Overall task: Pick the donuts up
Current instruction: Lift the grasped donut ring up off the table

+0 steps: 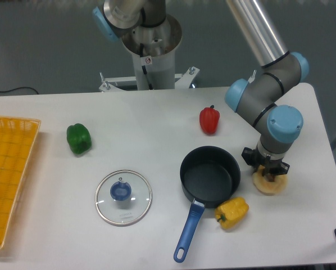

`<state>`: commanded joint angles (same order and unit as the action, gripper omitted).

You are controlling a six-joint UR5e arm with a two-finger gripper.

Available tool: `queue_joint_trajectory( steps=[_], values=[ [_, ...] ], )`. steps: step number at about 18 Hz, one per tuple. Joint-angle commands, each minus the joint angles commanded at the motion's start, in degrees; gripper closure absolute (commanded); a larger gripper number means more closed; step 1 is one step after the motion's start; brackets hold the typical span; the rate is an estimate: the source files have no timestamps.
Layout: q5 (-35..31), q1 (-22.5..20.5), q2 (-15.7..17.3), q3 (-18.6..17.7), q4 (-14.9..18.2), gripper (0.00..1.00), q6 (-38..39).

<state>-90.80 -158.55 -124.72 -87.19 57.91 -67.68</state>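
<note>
Donut (269, 185) sits on desk (157, 124) just right of black pan (210, 175), above-right of yellow pepper (232, 211). Pincer (267, 171) down right on top of it — can't tell how wide fingers are or if gripping. Reach looks done, lift not yet.

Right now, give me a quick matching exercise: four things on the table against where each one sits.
Things:
1. donut
2. yellow pepper
3. lid
4. basket

Places:
A. at the table's left edge
B. under the gripper, right of the pan
C. left of the pan, below the green pepper
D. by the pan's blue handle, near the front edge

Pairs: 1-B, 2-D, 3-C, 4-A
</note>
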Motion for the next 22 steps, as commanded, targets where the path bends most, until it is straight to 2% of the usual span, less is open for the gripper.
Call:
queue_joint_trajectory(
  steps=[2, 4, 7, 12, 15, 17, 22],
  values=[
    [0.44, 0.00, 0.26, 1.06, 1.76, 0.75, 0.00],
    [0.44, -0.18, 0.53, 1.41, 2.12, 0.75, -0.35],
    [0.62, -0.18, 2.19, 1.85, 4.22, 0.75, -2.63],
    [0.53, -0.44, 5.97, 4.75, 15.02, 0.74, -4.83],
    [0.88, 0.61, 8.96, 4.75, 18.46, 0.74, -4.92],
    [2.46, 1.84, 10.63, 4.75, 19.87, 0.74, -4.83],
    [3.08, 4.74, 13.27, 4.31, 19.87, 0.74, -7.64]
  ],
)
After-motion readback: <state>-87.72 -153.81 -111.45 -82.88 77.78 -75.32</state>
